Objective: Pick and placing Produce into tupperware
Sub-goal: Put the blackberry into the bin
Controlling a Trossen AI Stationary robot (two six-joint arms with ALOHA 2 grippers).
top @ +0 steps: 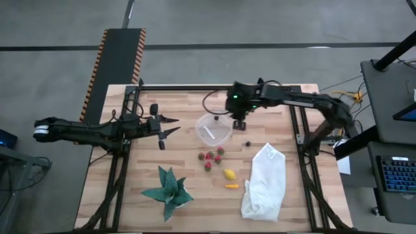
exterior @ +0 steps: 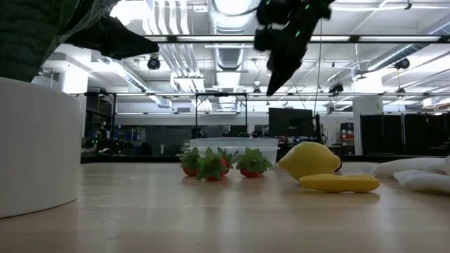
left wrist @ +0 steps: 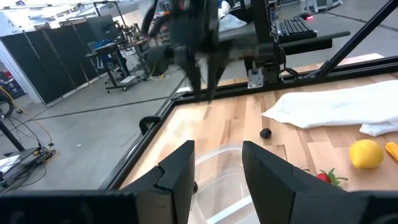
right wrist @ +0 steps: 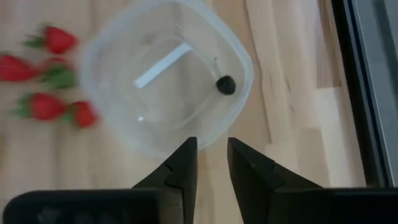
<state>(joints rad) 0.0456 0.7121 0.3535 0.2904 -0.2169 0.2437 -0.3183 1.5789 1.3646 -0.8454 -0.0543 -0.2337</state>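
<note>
One dark ball (right wrist: 225,84) already lies in the tub (right wrist: 112,134) just ahead of the right gripper (right wrist: 212,163), whose fingers stand slightly apart and empty, so it should lift clear before reaching for the remaining ball (top: 247,142) nearby.

Clear, glossy plastic tub (right wrist: 166,81) sits on a matt, pale wood-plank table (top: 162,110). White cloth bag (top: 265,182) lies creased.
</note>
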